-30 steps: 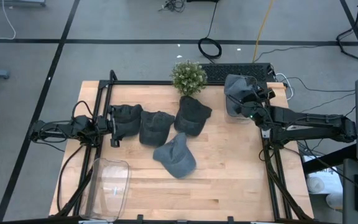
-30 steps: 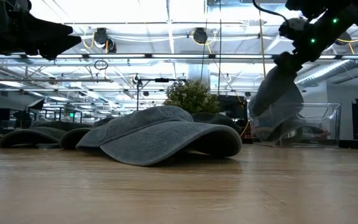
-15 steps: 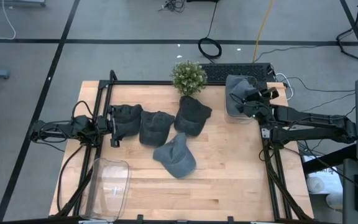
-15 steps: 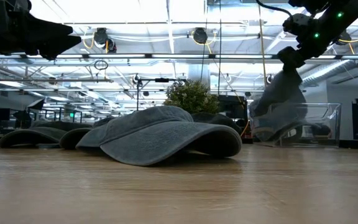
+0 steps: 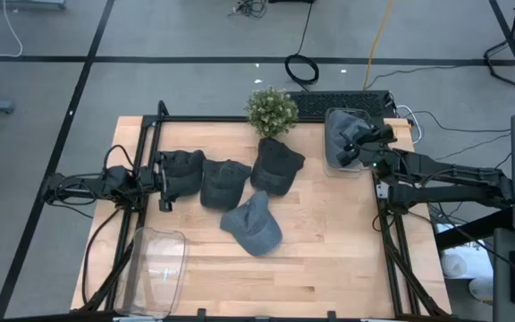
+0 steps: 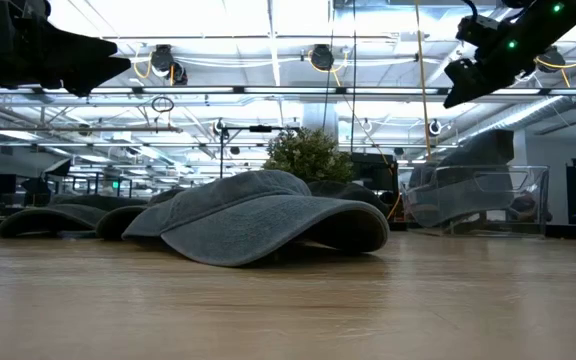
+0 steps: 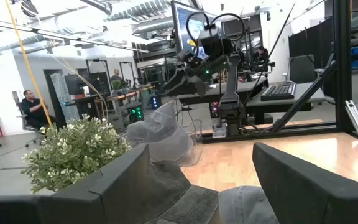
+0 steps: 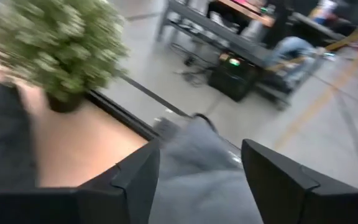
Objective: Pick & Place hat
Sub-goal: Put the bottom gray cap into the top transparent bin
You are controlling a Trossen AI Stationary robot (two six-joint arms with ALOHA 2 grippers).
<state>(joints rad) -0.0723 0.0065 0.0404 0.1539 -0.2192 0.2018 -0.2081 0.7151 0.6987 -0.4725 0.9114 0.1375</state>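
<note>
free: bare table (image 5: 329, 250) from 4 to 7 o'clock | blocked: hats (image 5: 226, 183) at centre to 9, plant (image 5: 270, 110) at 12, clear bin (image 5: 157, 268) at 8

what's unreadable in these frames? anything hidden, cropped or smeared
- Hat in bin: high view, right tool overlaps it; how it settled is unclear.
- Clear bin: low view, see-through walls muddle the outline.
- Right wrist view: motion-blurred; plant smeared.
- Left tool: low view crops it at the top edge.
- Far hats: low view, front hat hides them.

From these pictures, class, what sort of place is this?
Probably a robotics lab or workshop: a wooden table with framed-in arms, monitors on benches behind, and cables across a grey floor.
</note>
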